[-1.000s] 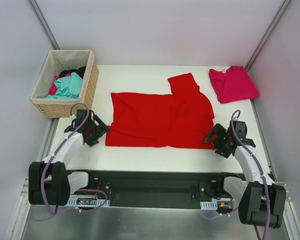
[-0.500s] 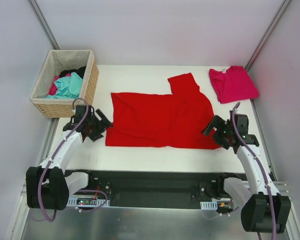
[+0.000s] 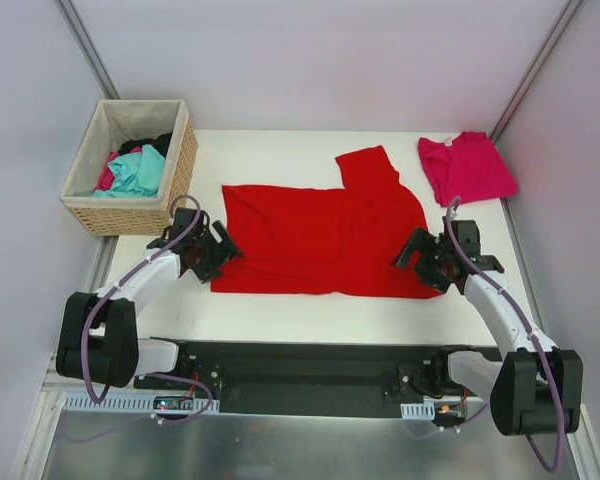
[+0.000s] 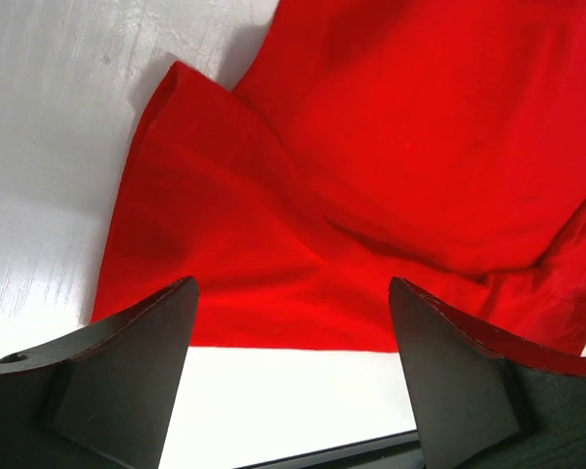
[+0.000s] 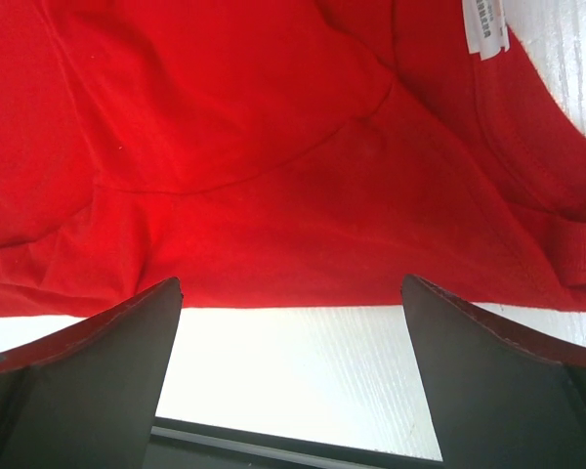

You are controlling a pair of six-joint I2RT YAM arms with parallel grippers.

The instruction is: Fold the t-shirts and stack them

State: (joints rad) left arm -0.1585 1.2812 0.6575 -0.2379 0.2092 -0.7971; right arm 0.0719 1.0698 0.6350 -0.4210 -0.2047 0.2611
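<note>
Large bright red cotton t-shirt [image 3: 320, 240] lies spread across the middle of the white tabletop [image 3: 280, 145], one sleeve pointing to the far side and the right end rumpled. The smaller magenta-pink t-shirt [image 3: 467, 168] sits already folded to a rough square at the far right corner, well apart, probably parked there as the base of the stack. The left fingers [image 4: 127, 381] are spread wide with nothing between them, hovering just over the near left corner of the red shirt; the hem edge runs between the two tips. The right fingers [image 5: 88, 391] are likewise wide apart and empty, over the near right edge, close to the collar with its white neck label [image 5: 483, 24]. Judgement: each arm is lined up at one end of the same near edge so both can pinch it together and carry it over evenly for a fold. No cloth is gripped yet. The woven wicker basket [image 3: 180, 170] at far left holds teal, pink and dark garments.
</note>
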